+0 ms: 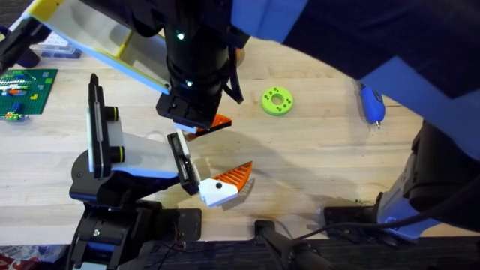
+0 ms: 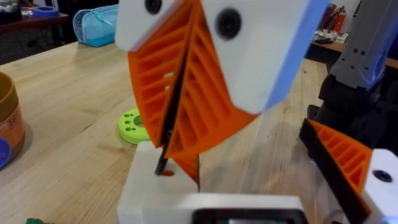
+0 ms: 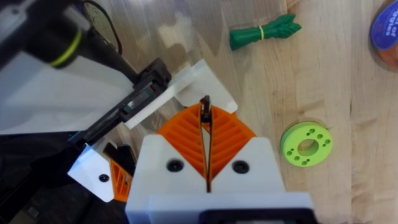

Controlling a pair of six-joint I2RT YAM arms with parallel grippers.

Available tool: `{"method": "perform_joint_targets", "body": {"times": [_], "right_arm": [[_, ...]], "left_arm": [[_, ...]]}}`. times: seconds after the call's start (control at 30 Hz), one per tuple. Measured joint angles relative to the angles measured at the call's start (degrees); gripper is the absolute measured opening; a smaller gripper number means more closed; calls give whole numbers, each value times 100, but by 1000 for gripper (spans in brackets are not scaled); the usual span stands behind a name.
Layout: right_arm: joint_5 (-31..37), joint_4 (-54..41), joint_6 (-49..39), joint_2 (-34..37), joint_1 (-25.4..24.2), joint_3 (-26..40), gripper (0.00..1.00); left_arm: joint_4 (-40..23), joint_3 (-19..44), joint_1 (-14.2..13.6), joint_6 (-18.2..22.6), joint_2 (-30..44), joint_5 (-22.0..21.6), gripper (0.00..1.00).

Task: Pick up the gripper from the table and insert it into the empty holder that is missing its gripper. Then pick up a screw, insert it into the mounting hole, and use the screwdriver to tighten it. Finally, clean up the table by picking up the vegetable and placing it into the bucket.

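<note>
My right gripper (image 3: pixel 205 121) is shut on a thin black screw (image 2: pixel 166 152). The screw's tip stands at a hole in the white block of the gripper (image 2: pixel 152 190), which sits on the rail of the holder (image 1: pixel 112 146). The holder is my left arm's own hand, its fingers far apart along the rail. Its other orange finger (image 1: pixel 225 184) lies toward the table's front. The blue screwdriver (image 1: pixel 371 103) rests at the far right. The dark-green vegetable (image 3: pixel 264 31) lies on the table (image 1: pixel 315 165) near the orange bucket (image 2: pixel 9 118).
A lime-green ring disc (image 1: pixel 277 101) lies right of the right arm (image 1: pixel 195 67), which reaches across the middle. A green brick plate (image 1: pixel 26 90) and a clear box sit at the back left.
</note>
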Motion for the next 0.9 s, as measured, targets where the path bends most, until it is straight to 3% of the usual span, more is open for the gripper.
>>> {"method": "perform_joint_targets", "body": {"times": [0.9], "right_arm": [[136,-351,-42,-7,-2,263,9]], "left_arm": [[-14,0,0,0,0,0,987]]}}
